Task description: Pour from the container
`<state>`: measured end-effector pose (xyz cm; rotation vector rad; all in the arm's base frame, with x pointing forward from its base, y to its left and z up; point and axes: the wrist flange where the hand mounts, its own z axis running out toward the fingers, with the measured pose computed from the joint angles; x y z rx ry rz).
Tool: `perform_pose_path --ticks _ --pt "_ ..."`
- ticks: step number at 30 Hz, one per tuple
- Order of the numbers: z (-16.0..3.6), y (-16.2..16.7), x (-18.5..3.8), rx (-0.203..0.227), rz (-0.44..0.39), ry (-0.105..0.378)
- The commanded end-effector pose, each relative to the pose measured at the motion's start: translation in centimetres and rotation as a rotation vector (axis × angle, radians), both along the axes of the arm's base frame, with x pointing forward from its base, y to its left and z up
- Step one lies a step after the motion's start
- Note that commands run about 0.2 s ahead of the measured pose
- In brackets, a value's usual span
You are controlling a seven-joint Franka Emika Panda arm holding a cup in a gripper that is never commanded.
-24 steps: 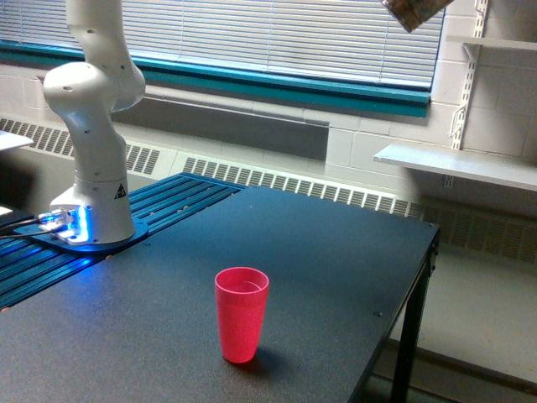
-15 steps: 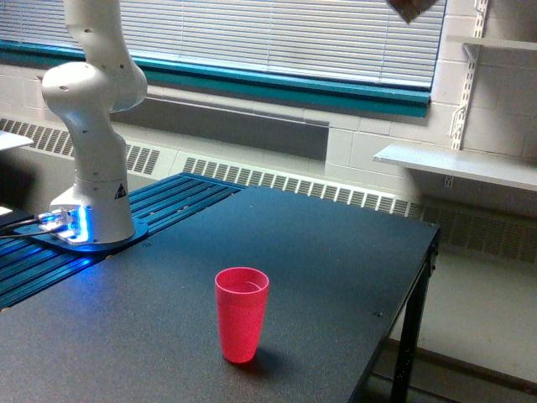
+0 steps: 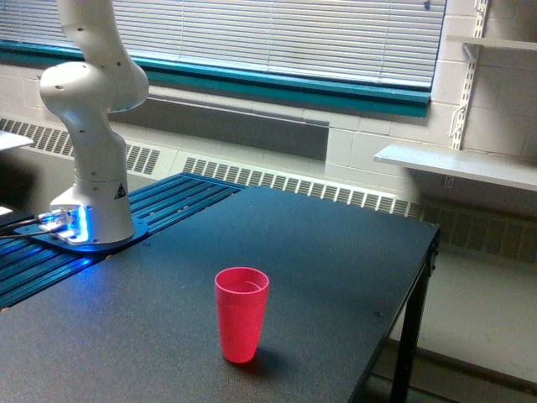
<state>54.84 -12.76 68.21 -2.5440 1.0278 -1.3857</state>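
Note:
An opaque pink-red plastic cup point(image 3: 242, 313) stands upright on the dark table point(image 3: 319, 277), near its front. The clear tumbler with brown granular pieces is out of view above the top edge of the exterior view. My gripper is out of view as well; only the white arm base and lower links point(image 3: 91, 126) show at the exterior view's left.
The arm's base sits on a blue-lit slatted mount point(image 3: 75, 231) at the exterior view's left. The table's right edge and leg point(image 3: 411, 336) drop to the floor. A white wall shelf point(image 3: 457, 164) and window blinds point(image 3: 277, 34) lie behind.
The tumbler with brown pieces, seen at the top of the view earlier, has risen out of the frame. The arm's upper link has shifted slightly left. The pink cup has not moved.

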Motion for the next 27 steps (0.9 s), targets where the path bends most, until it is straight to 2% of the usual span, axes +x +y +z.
perform_pose_path --ticks 1,3,18,22,24,27 --pt "-1.9 -3.2 -1.0 -0.046 -0.018 0.028" --pt "-2.8 -4.1 -1.4 -0.035 -0.018 0.034" --pt "-7.9 -9.4 -5.3 -0.069 -0.014 0.076" --pt "-9.5 -10.5 -6.8 -0.069 -0.013 0.104" --pt "-10.1 -11.0 -7.6 -0.089 -0.015 0.117" --pt "-11.3 -11.6 -8.6 -0.092 -0.015 0.138"
